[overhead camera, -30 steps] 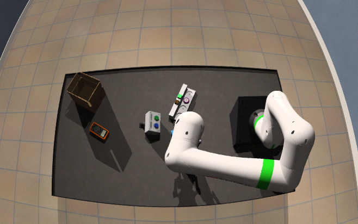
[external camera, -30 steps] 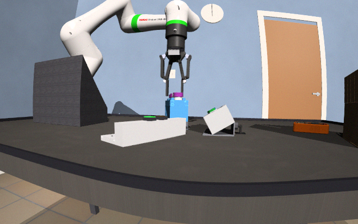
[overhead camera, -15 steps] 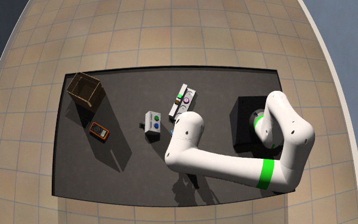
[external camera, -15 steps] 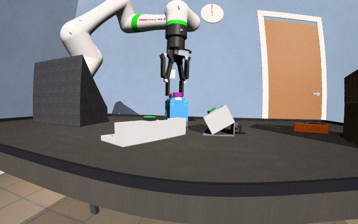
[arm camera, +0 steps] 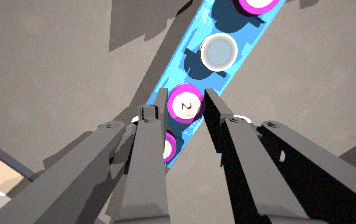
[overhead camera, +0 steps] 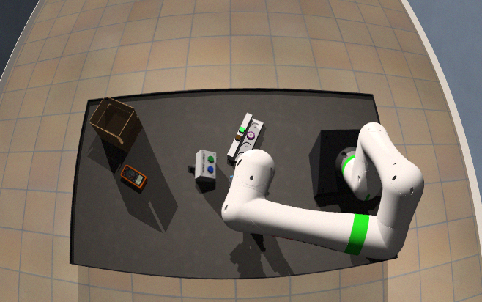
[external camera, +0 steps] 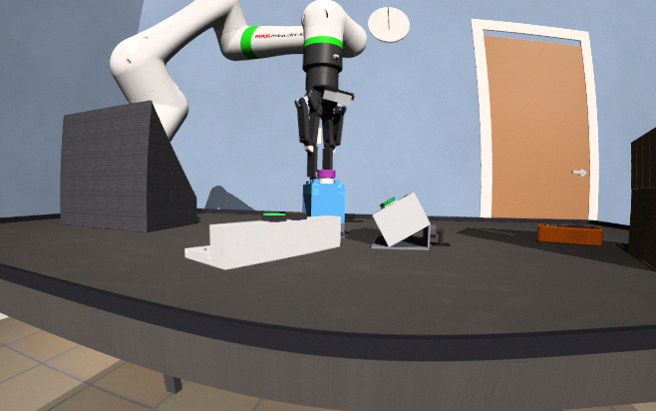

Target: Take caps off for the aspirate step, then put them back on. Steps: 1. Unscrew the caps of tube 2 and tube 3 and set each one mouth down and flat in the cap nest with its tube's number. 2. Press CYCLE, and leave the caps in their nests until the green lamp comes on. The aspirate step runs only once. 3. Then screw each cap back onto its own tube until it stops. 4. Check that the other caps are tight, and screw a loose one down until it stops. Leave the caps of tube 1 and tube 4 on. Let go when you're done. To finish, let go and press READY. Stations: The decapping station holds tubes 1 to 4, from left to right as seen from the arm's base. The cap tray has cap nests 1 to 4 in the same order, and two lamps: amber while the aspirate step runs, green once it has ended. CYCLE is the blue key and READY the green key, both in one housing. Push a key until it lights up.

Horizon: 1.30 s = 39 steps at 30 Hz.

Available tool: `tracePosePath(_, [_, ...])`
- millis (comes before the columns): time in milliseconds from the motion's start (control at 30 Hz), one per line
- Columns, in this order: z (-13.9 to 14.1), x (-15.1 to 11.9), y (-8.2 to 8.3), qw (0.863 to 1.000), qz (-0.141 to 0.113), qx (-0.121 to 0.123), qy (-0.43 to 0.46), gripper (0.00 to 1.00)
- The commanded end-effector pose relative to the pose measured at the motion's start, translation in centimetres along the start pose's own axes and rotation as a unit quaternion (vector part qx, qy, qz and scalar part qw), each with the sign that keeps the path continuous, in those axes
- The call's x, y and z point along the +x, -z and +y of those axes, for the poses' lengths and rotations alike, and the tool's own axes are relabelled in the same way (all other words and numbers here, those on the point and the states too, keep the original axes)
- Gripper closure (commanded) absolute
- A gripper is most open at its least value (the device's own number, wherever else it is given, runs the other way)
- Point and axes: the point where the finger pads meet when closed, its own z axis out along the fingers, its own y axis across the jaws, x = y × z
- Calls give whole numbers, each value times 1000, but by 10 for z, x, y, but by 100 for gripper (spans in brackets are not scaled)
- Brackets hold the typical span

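In the wrist view my gripper (arm camera: 185, 102) is over the blue tube rack (arm camera: 220, 70), with its two fingers pressed against the sides of the purple cap marked 2 (arm camera: 186, 105), which sits on tube 2. The cap of tube 1 (arm camera: 169, 147) is partly hidden behind the left finger. Tube 3 (arm camera: 218, 51) stands open with no cap. The cap of tube 4 (arm camera: 257, 4) is at the top edge. In the top view a purple cap (overhead camera: 250, 135) lies in a nest of the white cap tray (overhead camera: 245, 137), and the green lamp (overhead camera: 242, 129) is lit.
The key housing (overhead camera: 206, 165) with the green key (overhead camera: 210, 158) and the blue key (overhead camera: 210, 169) stands left of the tray. A cardboard box (overhead camera: 115, 122) and an orange multimeter (overhead camera: 133, 176) are at the far left. The arm's black pedestal (overhead camera: 335, 165) is at the right.
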Motion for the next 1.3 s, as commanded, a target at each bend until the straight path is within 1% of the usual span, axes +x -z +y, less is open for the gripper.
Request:
tracePosePath(0, [0,0,1,1000,1,0,0,70])
tracePosePath(300, [0,0,1,1000,1,0,0,70])
tracePosePath(400, [0,1,1,997,1,0,-75,70])
tracePosePath(500, [0,1,1,989,1,0,-149,70])
tracePosePath(633, [0,1,1,969,1,0,-247,70])
tracePosePath(700, [0,1,1,955,1,0,-295,70])
tracePosePath(800, [0,1,1,931,1,0,-366,70])
tracePosePath(867, [0,1,1,931,1,0,-366,70])
tracePosePath(967, [0,1,1,901,1,1,-435,70])
tracePosePath(1067, [0,1,1,866,1,1,-500,70])
tracePosePath(1267, [0,1,1,866,1,1,-500,70])
